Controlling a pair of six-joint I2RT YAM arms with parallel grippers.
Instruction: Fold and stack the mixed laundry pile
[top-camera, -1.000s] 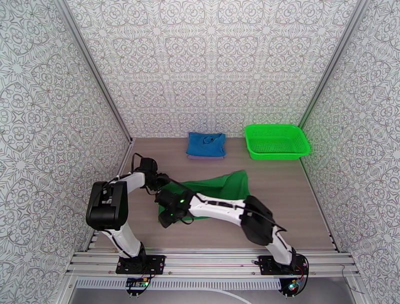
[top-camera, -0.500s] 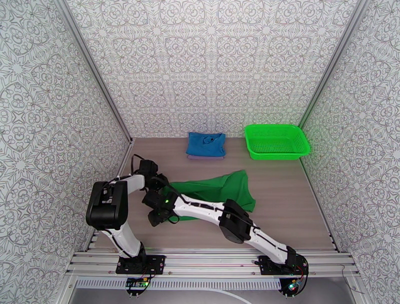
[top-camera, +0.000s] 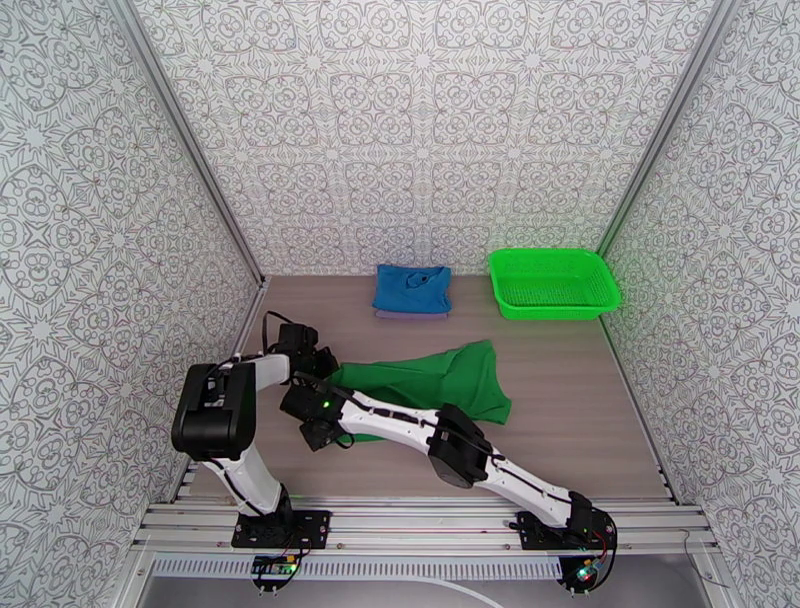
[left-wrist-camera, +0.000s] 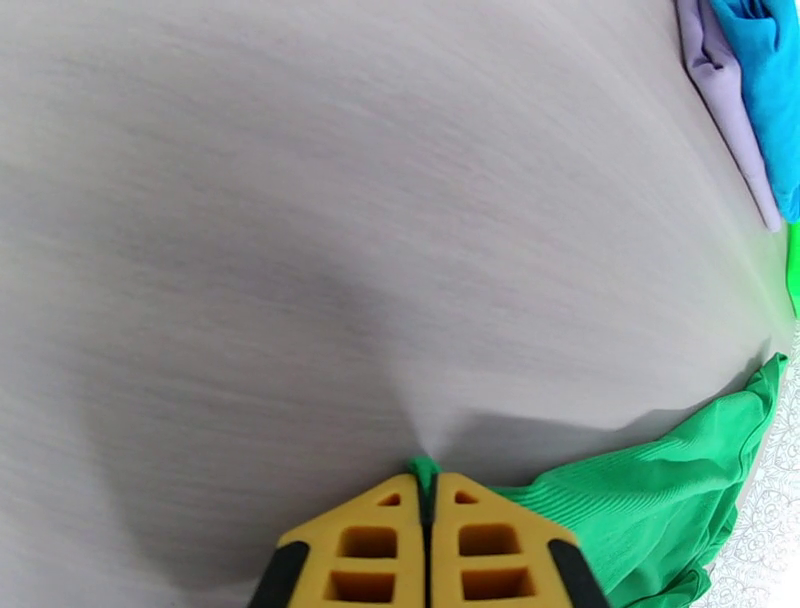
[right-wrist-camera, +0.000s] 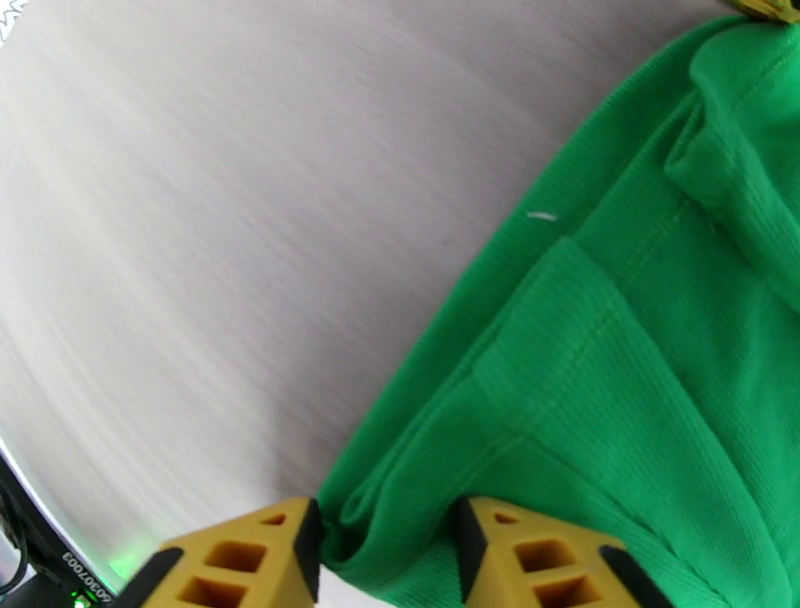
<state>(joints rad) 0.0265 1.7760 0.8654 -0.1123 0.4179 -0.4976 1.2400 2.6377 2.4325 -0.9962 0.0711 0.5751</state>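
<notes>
A dark green garment (top-camera: 430, 380) lies spread across the middle of the table. My left gripper (left-wrist-camera: 428, 488) is shut on its far-left corner, and a tip of green cloth shows between the yellow fingers; from above this gripper (top-camera: 322, 364) is at the garment's left end. My right gripper (right-wrist-camera: 388, 545) stands open astride a bunched fold at the near-left edge of the green garment (right-wrist-camera: 620, 330), low over the table (top-camera: 316, 430). The bright blue garment (top-camera: 412, 286) lies folded on the lavender-grey one (top-camera: 382, 314) at the back.
A bright green mesh basket (top-camera: 553, 283) stands at the back right. The patterned walls close in on both sides. Bare wood table (top-camera: 560, 430) runs to the right of the garment and along the front rail.
My right arm has stretched left along the garment's near edge and its jaws have narrowed around the fold. The left gripper has closed on the cloth corner.
</notes>
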